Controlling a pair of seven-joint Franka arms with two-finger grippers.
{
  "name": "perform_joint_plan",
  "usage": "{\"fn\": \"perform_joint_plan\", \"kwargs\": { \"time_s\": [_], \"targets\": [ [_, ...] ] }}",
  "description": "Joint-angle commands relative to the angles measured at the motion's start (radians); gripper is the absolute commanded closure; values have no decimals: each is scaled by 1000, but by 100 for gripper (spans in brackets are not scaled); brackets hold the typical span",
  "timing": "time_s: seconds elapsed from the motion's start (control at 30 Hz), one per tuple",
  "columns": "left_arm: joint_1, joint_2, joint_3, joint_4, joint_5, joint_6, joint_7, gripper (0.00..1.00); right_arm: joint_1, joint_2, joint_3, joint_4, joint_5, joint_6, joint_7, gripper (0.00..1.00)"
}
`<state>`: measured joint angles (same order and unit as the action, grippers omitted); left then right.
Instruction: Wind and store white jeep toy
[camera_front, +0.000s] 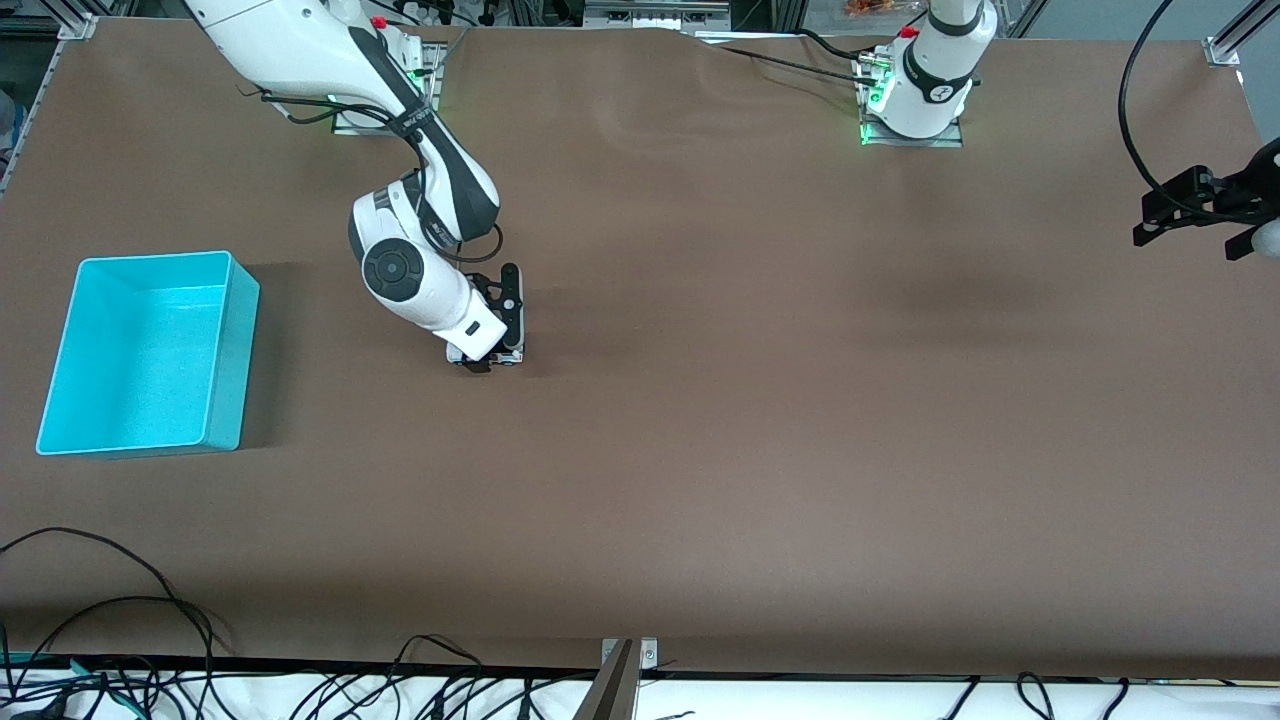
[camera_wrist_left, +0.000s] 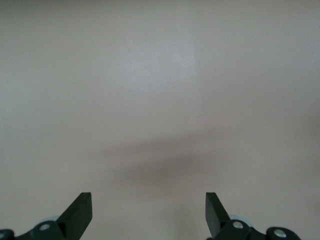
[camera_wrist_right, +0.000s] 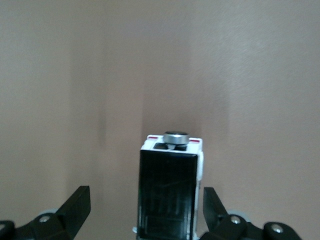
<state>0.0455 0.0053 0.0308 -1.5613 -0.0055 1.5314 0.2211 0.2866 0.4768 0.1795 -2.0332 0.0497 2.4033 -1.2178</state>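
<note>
White boxy toy jeep with black roof panel (camera_wrist_right: 170, 192) sits on the brown table mat (camera_front: 760, 420), directly between the right gripper (camera_front: 487, 360) fingers, long axis running away from the wrist; jaws spread, not clamped; front view hides most of the jeep under the gripper, the right wrist view shows it better; left gripper (camera_wrist_left: 149, 212) released, waiting over bare mat; cyan plastic bin (camera_front: 228, 360) at the right arm's end.

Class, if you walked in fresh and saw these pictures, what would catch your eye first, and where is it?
The cyan bin stands out at the right arm's end of the table. Mid-table, the right gripper is down around the white jeep toy, jaws open on either side of it. The left gripper waits over the table's other end.
</note>
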Motion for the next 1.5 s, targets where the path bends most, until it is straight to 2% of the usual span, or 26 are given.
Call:
{"fn": "perform_joint_plan", "kwargs": {
  "time_s": [0.0,0.07,0.2,0.33,0.43,0.63,0.87,1.13,1.47],
  "targets": [
    [-3,16,-5,44,-2,-25,0,0,-1,-30,-8,-42,-4,23,-19,23],
    [-3,16,-5,44,-2,-25,0,0,-1,-30,-8,-42,-4,25,-19,44],
    [-3,16,-14,46,-2,-25,-2,0,-1,-30,-11,-41,-4,23,-19,68],
    [-3,16,-14,46,-2,-34,-2,0,0,-30,-12,-30,-4,25,-19,83],
    [-3,16,-14,46,-2,-39,-2,0,0,-32,-12,-18,-4,23,-19,88],
    [-3,16,-14,46,-2,-40,-2,0,0,-44,-12,28,-7,11,-11,88],
    [-3,16,-19,52,-2,-40,-2,0,-10,-82,-23,76,-5,-76,-15,88],
    [-3,16,-34,64,-1,-40,-3,0,-12,-156,-132,143,2,-263,-31,88],
    [-4,16,-40,69,-2,-40,-3,0,-12,-283,-273,146,7,-429,-100,88]
  ]
}}
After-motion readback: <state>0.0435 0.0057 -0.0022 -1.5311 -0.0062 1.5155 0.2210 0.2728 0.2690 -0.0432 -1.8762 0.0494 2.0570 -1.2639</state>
